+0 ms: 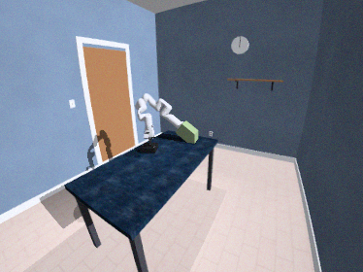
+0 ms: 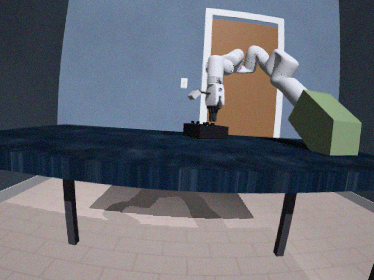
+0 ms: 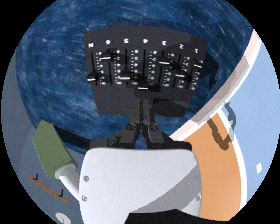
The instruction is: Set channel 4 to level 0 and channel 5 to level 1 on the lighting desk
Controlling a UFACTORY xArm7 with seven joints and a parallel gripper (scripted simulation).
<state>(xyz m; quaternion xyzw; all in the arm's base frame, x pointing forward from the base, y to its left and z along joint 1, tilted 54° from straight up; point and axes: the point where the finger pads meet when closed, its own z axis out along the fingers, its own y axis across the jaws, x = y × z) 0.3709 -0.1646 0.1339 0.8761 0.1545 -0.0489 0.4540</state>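
The black lighting desk (image 1: pixel 148 149) (image 2: pixel 205 130) (image 3: pixel 103 100) stands on its feet at the far end of the dark blue table (image 1: pixel 131 189) (image 2: pixel 100 147) (image 3: pixel 56 53). In the wrist view it shows a row of several faders with white-lined caps at different heights. My gripper (image 1: pixel 151 139) (image 2: pixel 213 118) (image 3: pixel 141 106) is shut with nothing between its fingers. Its tips point down at the desk's near edge, at the low end of the middle faders. I cannot tell whether the tips touch a cap.
A green block (image 1: pixel 187 132) (image 2: pixel 325 122) (image 3: pixel 51 150) at the arm's base sits at the table's far corner. An orange door (image 1: pixel 108 102) (image 2: pixel 245 75) is in the wall behind the desk. The table's edge lies just past the desk.
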